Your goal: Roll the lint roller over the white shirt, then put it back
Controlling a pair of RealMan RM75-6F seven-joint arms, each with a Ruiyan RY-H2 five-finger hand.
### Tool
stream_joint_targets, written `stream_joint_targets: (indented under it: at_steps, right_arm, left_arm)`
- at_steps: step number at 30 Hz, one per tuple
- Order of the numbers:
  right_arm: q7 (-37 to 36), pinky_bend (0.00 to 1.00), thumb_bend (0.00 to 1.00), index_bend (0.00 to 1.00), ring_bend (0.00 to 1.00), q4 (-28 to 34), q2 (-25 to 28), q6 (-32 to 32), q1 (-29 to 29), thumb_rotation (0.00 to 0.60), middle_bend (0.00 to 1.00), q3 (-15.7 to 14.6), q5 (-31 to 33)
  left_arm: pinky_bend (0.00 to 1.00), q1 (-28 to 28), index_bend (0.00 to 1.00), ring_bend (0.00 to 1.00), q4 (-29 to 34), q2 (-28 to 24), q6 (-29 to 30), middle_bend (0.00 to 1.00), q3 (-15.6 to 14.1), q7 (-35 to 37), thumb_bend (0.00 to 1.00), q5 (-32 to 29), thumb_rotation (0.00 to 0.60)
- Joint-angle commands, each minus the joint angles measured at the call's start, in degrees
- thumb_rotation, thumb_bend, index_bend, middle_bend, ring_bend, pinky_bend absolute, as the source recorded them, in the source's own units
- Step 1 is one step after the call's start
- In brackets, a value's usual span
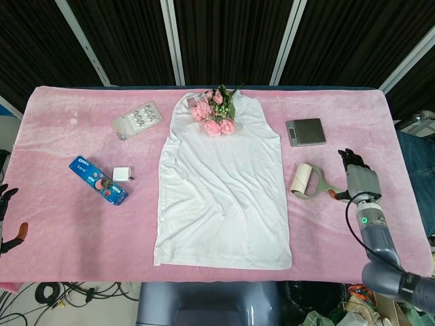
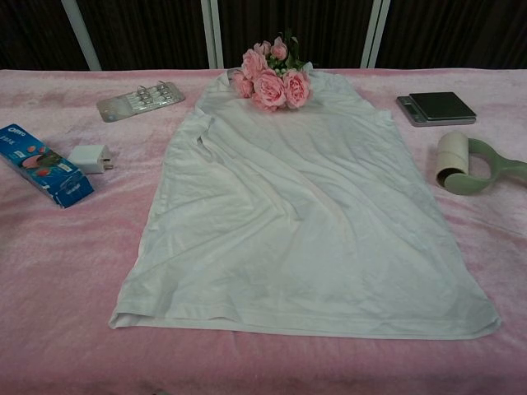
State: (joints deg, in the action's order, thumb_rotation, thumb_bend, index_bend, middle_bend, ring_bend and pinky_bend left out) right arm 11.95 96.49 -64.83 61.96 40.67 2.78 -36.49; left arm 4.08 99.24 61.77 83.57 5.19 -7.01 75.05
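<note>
While the lint roller (image 1: pixel 307 182) lies on the cloth, the right hand (image 1: pixel 359 180) beside it is spread, empty.

Pink-clothed table (image 1: pixel 61 224) under white shirt (image 1: pixel 221 197), lint roller (image 1: pixel 306 181)

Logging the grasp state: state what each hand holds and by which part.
Nothing is held. The right hand is open, just clear of the lint roller handle; the left hand holds nothing.

Pink roses (image 1: pixel 217 114), scale (image 1: pixel 305 131), charger (image 1: pixel 122 174), Oreo box (image 1: pixel 97 180), perhaps a blister pack (image 1: pixel 136 120).
</note>
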Motion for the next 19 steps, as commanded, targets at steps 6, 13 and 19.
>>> stream_joint_targets:
  at_steps: [6,13,19]
  right_arm:
    - [-8.4,0.17,0.14,0.00,0.03,-1.5,-5.5,32.7,-23.7,0.600,0.00,-12.2,-40.7]
    - [-2.6,0.17,0.14,0.00,0.03,-6.5,-8.7,34.9,-27.3,0.600,0.00,-13.3,-47.3]
    - [-1.8,0.17,0.14,0.00,0.03,-5.4,-9.2,35.8,-28.3,0.600,0.00,-12.2,-49.3]
  left_arm:
    - [0.24,-0.2,0.14,0.04,-0.1,0.0,0.8,0.06,0.1,0.4,0.39,0.6,0.600]
    - [0.19,-0.1,0.14,0.04,-0.5,-0.2,1.0,0.06,0.2,1.1,0.39,1.4,0.600]
    - [0.17,0.1,0.14,0.04,-0.9,-0.3,0.6,0.06,0.0,1.1,0.39,1.9,0.600]
